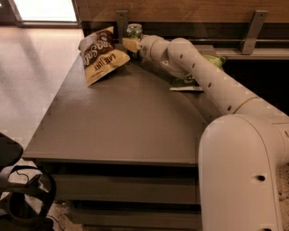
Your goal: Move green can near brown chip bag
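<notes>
Camera view: The brown bag (101,54) lies at the far left corner of the table (117,126), tilted, its dark half towards the far side. The tan half reads "LATE JULY" in dark letters. The white lettering on the dark half can't be made out in full.

The can (133,30) sits just right of the bag's far end, at the table's far edge, close to the bag with a narrow gap between them. Its silver top and green upper body show, but its label is too small to read. I can't tell whether it rests on the table.

The gripper (130,43) is at the far edge just right of the bag, closed around the can's middle. One tan finger (130,44) covers the can's middle.

The white arm (203,76) runs from the near right across to the far left, over the right side of the table. A green bag (184,82) lies at the right edge, mostly hidden under the arm.

A wood panel (180,9) with two metal brackets (121,21) (250,30) backs the far edge, close behind the can. The middle, near and left parts of the table are bare. The left and near edges drop off to floor (31,81), and black gear (18,198) sits at the near left.
</notes>
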`<state>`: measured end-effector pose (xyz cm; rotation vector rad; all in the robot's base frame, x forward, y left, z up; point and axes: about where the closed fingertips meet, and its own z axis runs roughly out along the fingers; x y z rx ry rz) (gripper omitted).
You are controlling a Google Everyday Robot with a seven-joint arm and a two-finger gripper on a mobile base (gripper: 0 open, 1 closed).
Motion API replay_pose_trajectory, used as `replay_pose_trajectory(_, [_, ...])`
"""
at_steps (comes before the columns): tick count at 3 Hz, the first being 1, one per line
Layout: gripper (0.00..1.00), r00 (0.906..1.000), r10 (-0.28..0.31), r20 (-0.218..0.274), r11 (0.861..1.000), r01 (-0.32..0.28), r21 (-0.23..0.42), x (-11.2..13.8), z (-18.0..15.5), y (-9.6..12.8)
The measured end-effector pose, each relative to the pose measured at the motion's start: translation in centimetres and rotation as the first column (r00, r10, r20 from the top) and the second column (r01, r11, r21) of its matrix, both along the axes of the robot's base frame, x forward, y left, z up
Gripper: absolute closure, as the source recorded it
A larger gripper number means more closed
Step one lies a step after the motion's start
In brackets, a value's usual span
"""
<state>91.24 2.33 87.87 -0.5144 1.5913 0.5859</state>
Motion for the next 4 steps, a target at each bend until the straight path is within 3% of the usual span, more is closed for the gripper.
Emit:
replay_pose_trajectory(2, [0.52, 0.9999, 0.014, -0.001, 1.000, -0.014, 0.003, -0.2, 0.0, 0.6])
replay_pose_trajectory(3, [0.22, 0.9998, 0.019, -0.002, 1.000, -0.019, 0.004, -0.2, -0.1, 1.0])
replay_pose_trajectory(4, [0.00, 0.9997, 0.023, -0.003, 1.000, -0.023, 0.005, -0.2, -0.1, 1.4])
